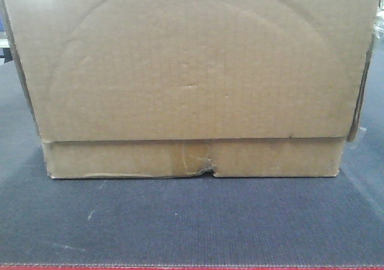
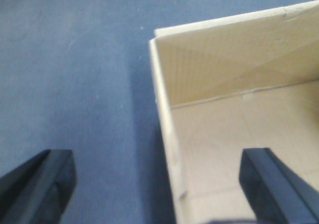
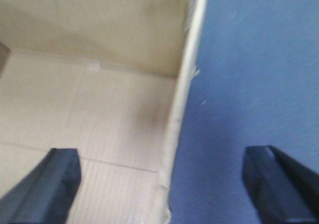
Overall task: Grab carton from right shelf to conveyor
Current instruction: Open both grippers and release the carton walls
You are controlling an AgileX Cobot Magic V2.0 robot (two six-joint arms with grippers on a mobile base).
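Carton [image 1: 192, 78] sits on conveyor [image 1: 192, 222]. Left gripper [image 2: 158, 184] and right gripper [image 3: 162, 181] both spread apart, each straddling a carton wall at 12 o'clock.

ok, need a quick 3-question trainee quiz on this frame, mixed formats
1. True or false: the carton rests on the conveyor.
2. Multiple choice: the left gripper fingers stand how? A) shut on the wall B) open, one on each side of the carton's wall C) both outside the carton.
3. Fill in: the right gripper is ____ astride the opposite wall.

Key: 1 true; 2 B; 3 open.
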